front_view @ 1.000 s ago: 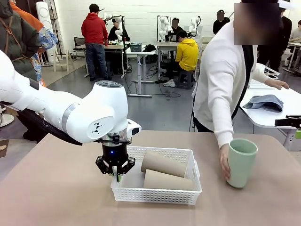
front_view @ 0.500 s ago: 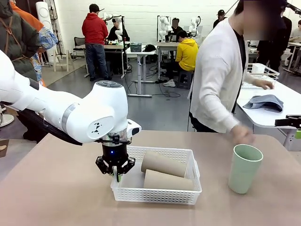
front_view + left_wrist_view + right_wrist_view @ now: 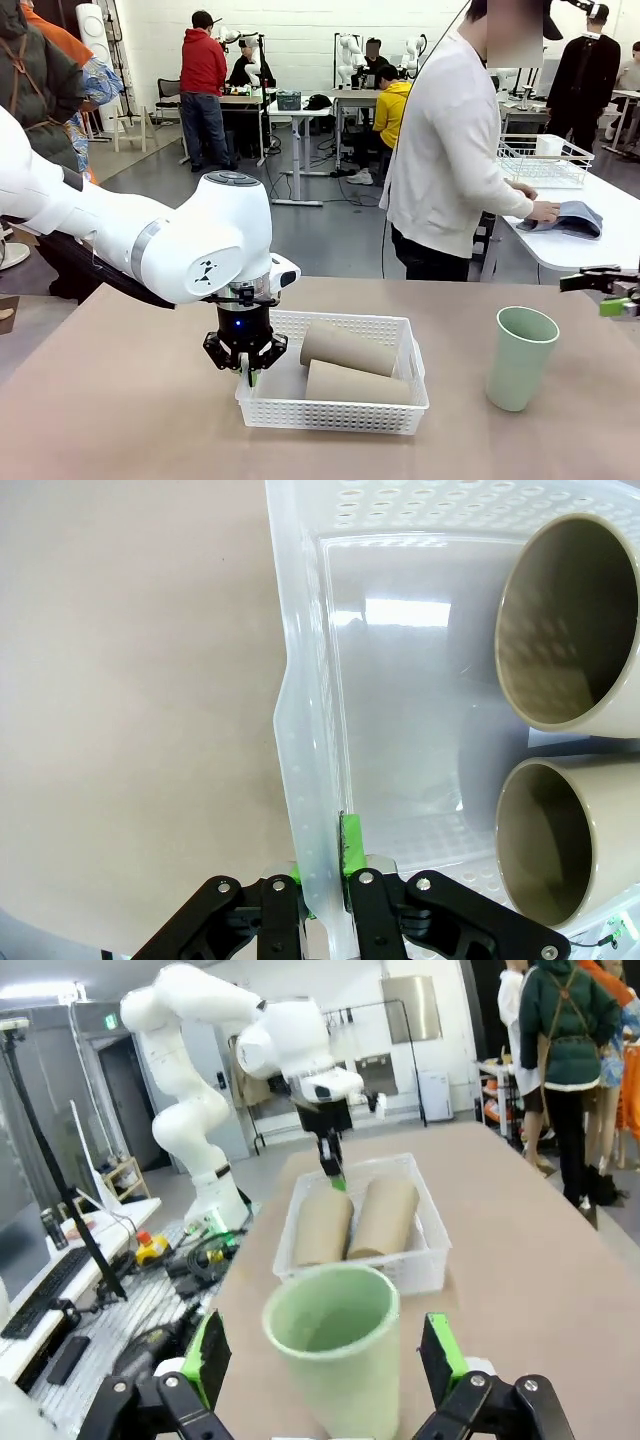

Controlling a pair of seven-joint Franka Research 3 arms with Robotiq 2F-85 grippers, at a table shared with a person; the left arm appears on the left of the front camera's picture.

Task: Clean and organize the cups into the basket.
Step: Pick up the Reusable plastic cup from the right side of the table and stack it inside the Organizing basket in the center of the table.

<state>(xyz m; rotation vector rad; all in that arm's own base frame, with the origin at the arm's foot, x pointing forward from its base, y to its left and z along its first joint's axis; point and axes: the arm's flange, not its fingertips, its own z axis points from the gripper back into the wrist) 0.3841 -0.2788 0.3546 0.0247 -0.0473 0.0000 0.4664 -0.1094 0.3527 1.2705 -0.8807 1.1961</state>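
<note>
On the table [image 3: 120, 400], centre-front: white basket [image 3: 330, 410] with two tan cups in it. Both lie on their sides, side by side and touching, mouths toward the basket's left end. Far cup [image 3: 348, 347] sits against the back wall and near cup [image 3: 355, 383] against the front wall. Left wrist view looks straight into both mouths; insides look empty. The cups take up the right part of the basket floor.

Left gripper [image 3: 248, 372] is clamped on the basket's left end wall, one finger inside and one outside, green pad [image 3: 350, 842] flat on the inner face.

Mint cup [image 3: 517, 355] stands upright on the table, right of the basket and well apart from it. Mouth is up, and it looks empty from the right wrist view.

Right gripper [image 3: 603, 290] is spread wide and holds nothing. Front view puts it by the right edge, above and right of the mint cup's rim, not touching. Its own view has the green pads [image 3: 210, 1355] either side of that cup, with a gap on both sides.
</note>
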